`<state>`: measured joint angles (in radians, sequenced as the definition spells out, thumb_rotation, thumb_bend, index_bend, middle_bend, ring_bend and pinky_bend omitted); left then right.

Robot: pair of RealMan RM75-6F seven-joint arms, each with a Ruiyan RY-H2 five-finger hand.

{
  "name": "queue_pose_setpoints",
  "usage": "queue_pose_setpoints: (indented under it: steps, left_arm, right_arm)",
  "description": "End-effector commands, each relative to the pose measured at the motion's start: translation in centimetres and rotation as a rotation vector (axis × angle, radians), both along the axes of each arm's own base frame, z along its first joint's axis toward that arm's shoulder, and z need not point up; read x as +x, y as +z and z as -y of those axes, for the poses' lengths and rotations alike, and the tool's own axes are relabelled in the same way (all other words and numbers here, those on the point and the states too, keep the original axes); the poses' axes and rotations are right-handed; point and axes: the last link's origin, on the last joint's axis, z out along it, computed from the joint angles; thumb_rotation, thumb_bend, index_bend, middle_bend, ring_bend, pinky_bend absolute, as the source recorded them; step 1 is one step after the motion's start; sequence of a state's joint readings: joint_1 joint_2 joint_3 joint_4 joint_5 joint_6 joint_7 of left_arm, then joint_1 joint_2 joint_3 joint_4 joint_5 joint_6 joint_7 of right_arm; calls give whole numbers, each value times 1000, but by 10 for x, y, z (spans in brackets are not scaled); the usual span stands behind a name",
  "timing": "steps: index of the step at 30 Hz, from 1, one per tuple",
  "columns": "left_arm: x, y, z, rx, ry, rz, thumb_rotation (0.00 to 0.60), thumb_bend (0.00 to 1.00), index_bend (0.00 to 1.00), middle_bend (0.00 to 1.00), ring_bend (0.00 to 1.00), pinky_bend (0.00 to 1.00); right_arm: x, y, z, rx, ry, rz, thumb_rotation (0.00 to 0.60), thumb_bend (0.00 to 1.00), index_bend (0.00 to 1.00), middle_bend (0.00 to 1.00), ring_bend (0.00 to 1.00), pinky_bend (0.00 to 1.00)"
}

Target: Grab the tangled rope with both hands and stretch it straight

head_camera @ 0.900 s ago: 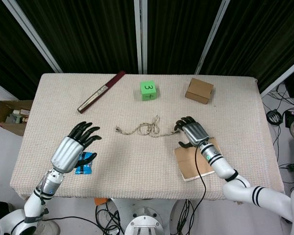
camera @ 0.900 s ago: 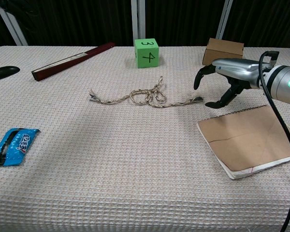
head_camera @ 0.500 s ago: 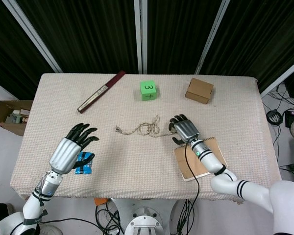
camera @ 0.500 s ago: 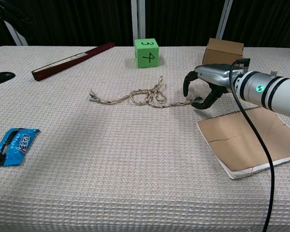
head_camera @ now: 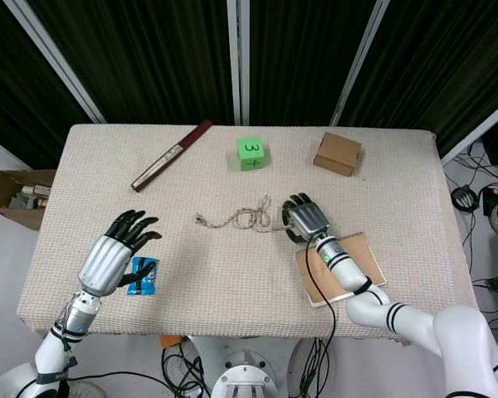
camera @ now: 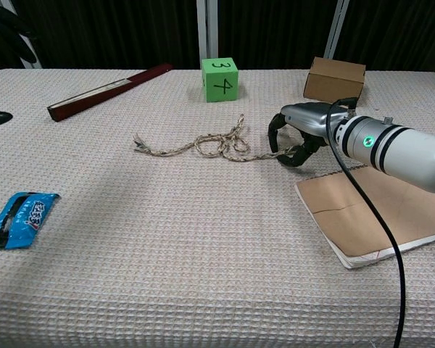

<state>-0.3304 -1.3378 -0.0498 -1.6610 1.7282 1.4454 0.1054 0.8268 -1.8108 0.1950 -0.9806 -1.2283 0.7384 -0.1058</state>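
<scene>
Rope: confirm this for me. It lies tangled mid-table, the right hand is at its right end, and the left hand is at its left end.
Wrong about the left hand. In the head view it hovers near the blue packet, well clear of the rope. The rest stands: the rope lies tangled mid-table and the right hand is at its right end.

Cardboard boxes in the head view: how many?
2. A closed cardboard box sits on the table's far right; an open cardboard box of clutter sits on the floor left of the table.
</scene>
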Motion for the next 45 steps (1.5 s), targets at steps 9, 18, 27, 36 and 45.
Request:
queue_pose_setpoints:
  steps: [9,18,27,36,45]
  left_arm:
    - [-3,0,0,-2,7,0,600,248,338,188,106,134]
    - [-5,4,-5,6,14,1,600,249,338,189,106,134]
    - [3,10,-47,-39,33,5,600,249,348,188,106,134]
    - [46,-41,-124,-178,91,-33,600,248,373,196,106,134]
    - [70,-119,-145,-281,126,-152,600,256,426,189,106,134]
  right_arm:
    - [3,-7,3,-13,11,-9,600,399,586,299,88,123]
    - [3,-4,5,-37,23,-18,600,470,648,336,107,124]
    - [-5,52,7,-152,74,-31,600,477,681,359,122,125]
    - [-4,116,-1,-269,75,-69,600,477,684,360,123,125]
    - [-13,122,-5,-277,6,-56,600,478,685,360,123,124]
